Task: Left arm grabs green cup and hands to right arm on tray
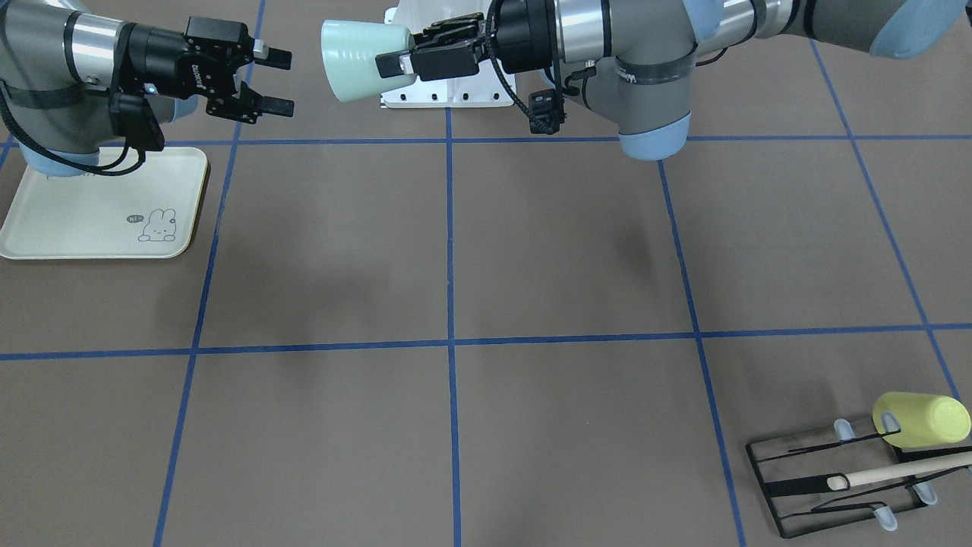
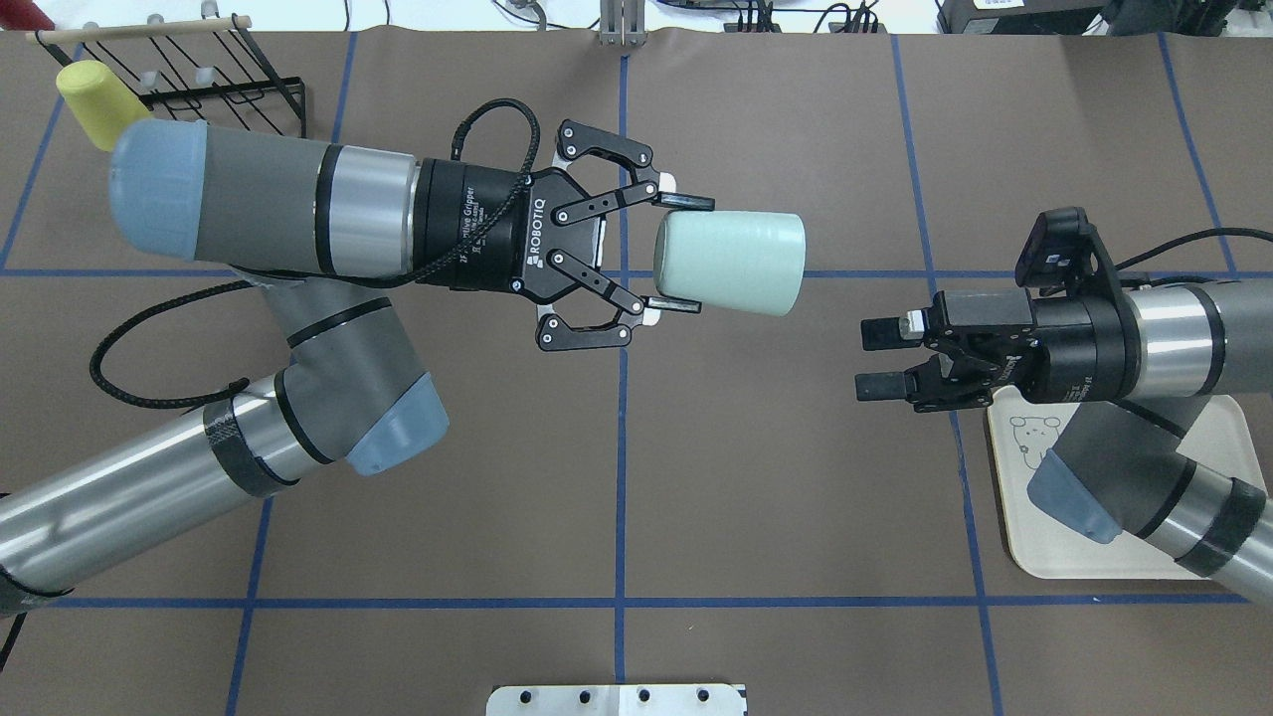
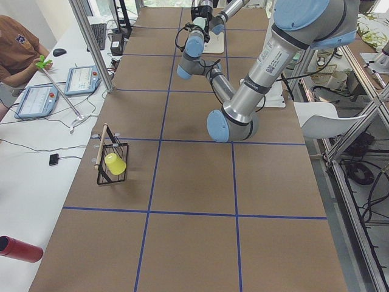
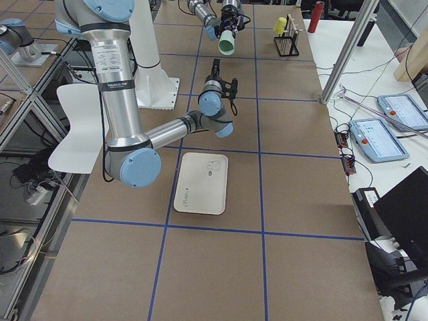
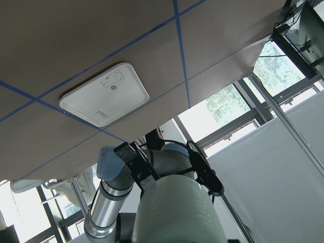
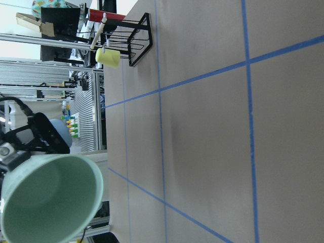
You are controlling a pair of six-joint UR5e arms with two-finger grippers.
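My left gripper (image 2: 678, 255) is shut on the base of the pale mint-green cup (image 2: 731, 263), held sideways in the air with its mouth toward the right arm. The cup also shows in the front view (image 1: 357, 61), in the left wrist view (image 5: 177, 212) and in the right wrist view (image 6: 48, 200), which looks into its open mouth. My right gripper (image 2: 880, 359) is open and empty, a short gap from the cup's mouth; it shows in the front view (image 1: 275, 82) too. The cream tray (image 2: 1054, 527) lies under the right arm and shows in the front view (image 1: 83, 220).
A black wire rack (image 1: 835, 479) with a yellow-green cup (image 1: 923, 419) and a wooden stick stands at the table's far left corner; the rack also shows in the overhead view (image 2: 199, 70). A white base plate (image 1: 448, 95) sits at the robot's side of the table. Blue tape lines grid the brown table.
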